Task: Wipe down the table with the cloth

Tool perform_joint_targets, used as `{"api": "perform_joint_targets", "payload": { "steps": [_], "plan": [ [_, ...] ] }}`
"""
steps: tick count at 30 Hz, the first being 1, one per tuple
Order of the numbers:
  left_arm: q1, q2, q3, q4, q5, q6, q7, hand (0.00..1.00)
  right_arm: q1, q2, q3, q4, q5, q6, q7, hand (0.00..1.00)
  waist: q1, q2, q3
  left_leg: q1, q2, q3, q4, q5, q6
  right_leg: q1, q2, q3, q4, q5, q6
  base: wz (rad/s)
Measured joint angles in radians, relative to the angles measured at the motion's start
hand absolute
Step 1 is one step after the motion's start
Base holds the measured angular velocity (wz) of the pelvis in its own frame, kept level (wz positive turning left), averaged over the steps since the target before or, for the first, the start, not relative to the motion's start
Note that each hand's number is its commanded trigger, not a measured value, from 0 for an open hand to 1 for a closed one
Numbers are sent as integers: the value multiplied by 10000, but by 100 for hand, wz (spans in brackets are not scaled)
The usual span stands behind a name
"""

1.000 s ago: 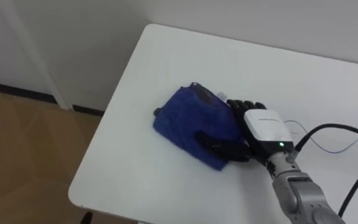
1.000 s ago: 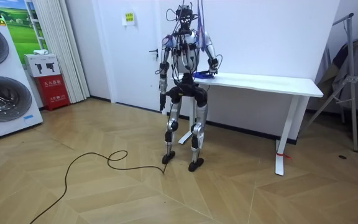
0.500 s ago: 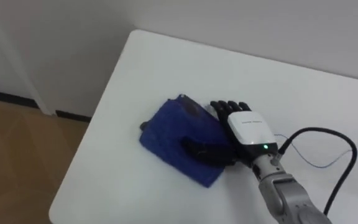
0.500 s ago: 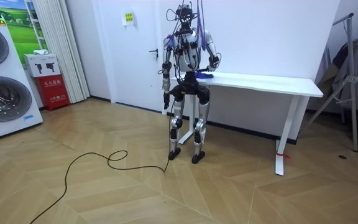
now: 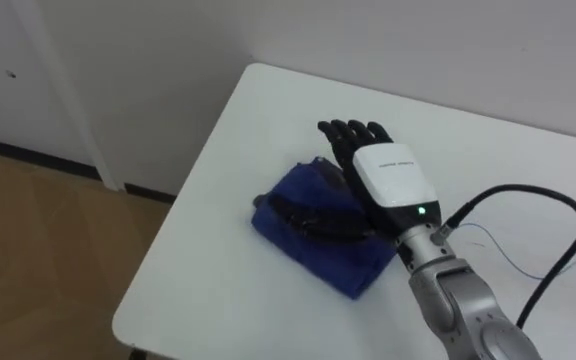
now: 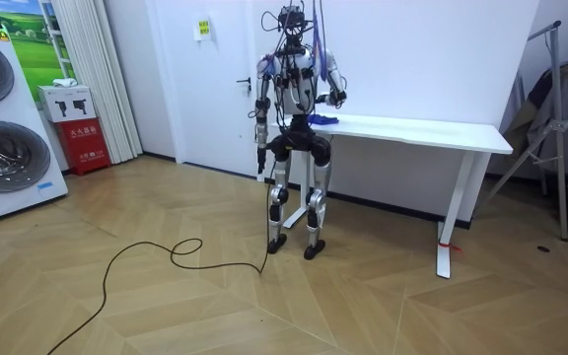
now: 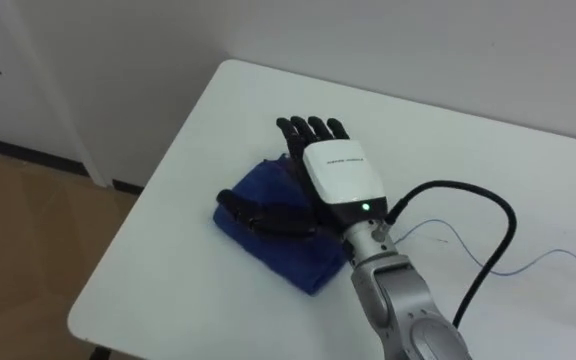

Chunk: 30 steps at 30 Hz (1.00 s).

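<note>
The left hand (image 6: 258, 158) hung at the robot's side; open or closed, I could not tell. On the table (image 5: 268, 110), near its left end, lay a blue cloth (image 5: 318, 257). The right hand (image 5: 388, 180) hovered above it, fingers straight.

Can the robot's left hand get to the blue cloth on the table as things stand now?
Probably yes: the left hand hangs at its side, and the cloth lies near the table's left edge, with only the right hand above it.
</note>
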Motion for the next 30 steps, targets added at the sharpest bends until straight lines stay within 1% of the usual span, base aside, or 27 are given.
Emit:
{"api": "perform_joint_targets", "payload": {
  "steps": [3,9,15,17,19,21,22,24,30],
  "plan": [
    [-7,-47,-53,0,-17,0,-97,0,24,11,2,0,-175,-100,-1,0,-15,14,10,14,1,8,-33,0,0,0,4,12,-3,-17,9,0],
    [-164,-46,-97,0,-16,0,-128,0,65,12,47,-3,-191,-97,0,0,24,43,31,27,10,28,-123,-1,1,-28,12,16,-4,-42,20,0],
    [-249,-35,-217,-25,-12,-6,-210,0,377,-38,308,78,-118,-86,119,0,6,40,39,30,17,35,-128,-5,9,-40,14,7,-9,-53,35,0],
    [-256,-28,-273,-24,-17,-6,-291,0,513,-40,369,185,-69,-103,283,0,-11,35,62,35,18,35,-121,-3,12,-42,12,-5,-11,-53,35,0],
    [-253,0,-372,-22,-95,-10,-314,0,558,-40,377,607,-31,-106,457,0,-53,31,103,40,18,32,-123,-4,16,-37,7,-21,-12,-54,36,0],
    [-247,8,-400,-21,-123,-15,-308,0,612,-58,376,971,-37,-80,630,0,-85,28,122,36,19,31,-130,-9,23,-36,3,-26,-12,-58,42,0],
    [-240,13,-416,-23,-119,-16,-301,0,670,-71,375,1099,-38,-91,710,0,-140,42,149,17,19,31,-141,-15,29,-40,0,-28,-18,-61,48,0],
    [-211,11,-415,-23,-105,-13,-293,0,693,-62,371,1161,-54,-91,746,0,-223,66,164,-1,11,30,-145,-31,43,-42,-7,-25,-22,-75,64,0],
    [-210,19,-415,-40,-102,-11,-189,0,689,-50,367,1244,-128,-69,842,0,-264,38,131,54,-30,1,-112,-29,51,7,-37,-38,-23,-122,62,0]
  ]
}}
